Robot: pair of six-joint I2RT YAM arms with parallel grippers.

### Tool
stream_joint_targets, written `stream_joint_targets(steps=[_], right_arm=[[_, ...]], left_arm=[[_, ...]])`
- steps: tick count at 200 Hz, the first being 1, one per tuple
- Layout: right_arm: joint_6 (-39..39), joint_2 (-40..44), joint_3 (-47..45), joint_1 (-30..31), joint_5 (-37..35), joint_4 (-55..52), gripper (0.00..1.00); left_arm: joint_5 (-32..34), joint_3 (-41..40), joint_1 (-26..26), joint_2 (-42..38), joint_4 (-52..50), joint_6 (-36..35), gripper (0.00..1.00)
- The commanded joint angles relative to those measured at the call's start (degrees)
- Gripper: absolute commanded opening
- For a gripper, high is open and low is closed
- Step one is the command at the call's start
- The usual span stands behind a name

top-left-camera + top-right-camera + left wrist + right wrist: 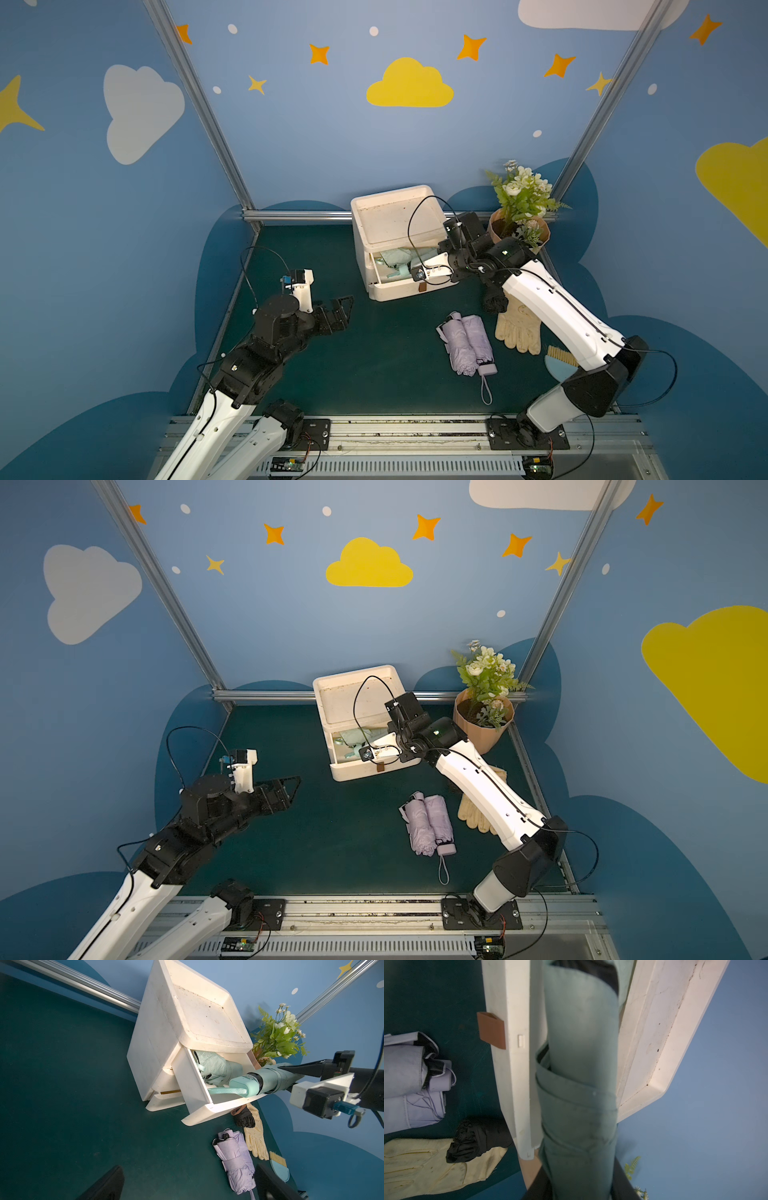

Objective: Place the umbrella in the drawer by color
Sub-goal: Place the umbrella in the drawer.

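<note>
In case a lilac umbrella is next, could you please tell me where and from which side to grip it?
Grip a lilac umbrella mid-canopy from above, jaws across its width: it lies flat and the roll is narrow. The open left gripper is free; a glove crowds the lilac umbrellas' right.

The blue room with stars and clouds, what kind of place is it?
Probably a robot practice booth, decorated like a playroom: painted walls on a metal frame, two robot arms bolted to a rail.

A folded mint-green fabric umbrella (272, 1079) slants handle-first into the open upper drawer (191, 1082) of a white plastic cabinet (390, 220) at centre in both top views. It sits beside another mint umbrella (214, 1065). Two folded lilac umbrellas lie lower right.
</note>
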State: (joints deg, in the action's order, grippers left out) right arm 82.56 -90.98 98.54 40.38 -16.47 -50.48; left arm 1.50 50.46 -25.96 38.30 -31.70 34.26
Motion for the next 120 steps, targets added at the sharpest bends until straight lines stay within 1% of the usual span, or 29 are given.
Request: stream_joint_targets(steps=[1, 35, 61, 80, 120], right_arm=[[-1.18, -0.71, 3.01, 0.13, 1.41, 2.01, 0.08], [-4.27, -3.51, 5.25, -0.03, 4.42, -0.37, 0.11], [-7.13, -5.96, 8.31, -0.38, 8.36, -2.61, 0.12], [-8.35, -7.65, 9.83, -0.75, 9.50, -4.12, 0.13], [-10.62, -8.94, 9.97, -1.35, 12.51, -6.00, 0.14]], left_arm=[[-0.79, 0.03, 0.37, 0.60, 1.38, -0.34, 1.00], [-1.14, 0.32, 0.68, 1.94, 1.75, -0.42, 1.00], [-2.25, 0.12, 0.89, 2.69, 2.76, -0.58, 1.00], [-2.55, 0.16, 0.90, 3.08, 2.77, -0.56, 1.00], [-2.28, 0.09, 1.17, 3.53, 2.69, -0.66, 1.00]])
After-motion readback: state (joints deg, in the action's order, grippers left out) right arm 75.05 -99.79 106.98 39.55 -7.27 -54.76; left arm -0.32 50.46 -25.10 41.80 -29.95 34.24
